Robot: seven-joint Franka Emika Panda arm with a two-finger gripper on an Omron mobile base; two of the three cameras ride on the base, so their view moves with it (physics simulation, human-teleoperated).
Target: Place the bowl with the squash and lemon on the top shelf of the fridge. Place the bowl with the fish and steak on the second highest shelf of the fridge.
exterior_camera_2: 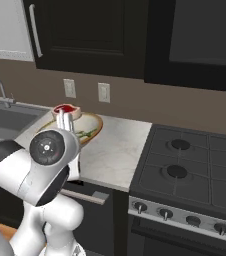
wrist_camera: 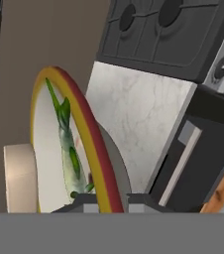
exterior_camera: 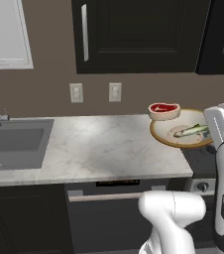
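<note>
I have the wide, shallow cream dish (exterior_camera: 164, 137) with its tan rim raised off the marble-patterned counter (exterior_camera: 104, 149), over the counter's right end beside the black gas stove (exterior_camera_2: 195, 165). In the hand view the gripper (wrist_camera: 106, 201) is closed on the dish's rim, one dark finger tip on each side of that rim, which reads there as a yellow band with a red-brown outer edge. The dish looks smooth and glazed, plate-like, with a pale speckled centre.

The fish (exterior_camera: 192, 130) lies inside the dish, slim and greenish-grey with a slightly glossy skin; in the hand view it runs lengthwise along the cream inner face. The steak (exterior_camera: 164, 110) sits at the dish's far left edge: a thick slab, red on top with a whitish fat band around its side (from the hand camera only that pale side shows).

The counter is white stone with faint grey veining, and a grey rectangular sink (exterior_camera: 12, 144) with a metal tap is set into its left part. On the brown wall behind are two white outlet plates (exterior_camera: 76, 93), and above them hang matte black cabinets with a silver bar handle (exterior_camera: 84, 32). The stove has dark round burners and a row of knobs (exterior_camera_2: 165, 214) along its silver front. I can read no writing or brand marks anywhere except the brand lettering on my arm.
</note>
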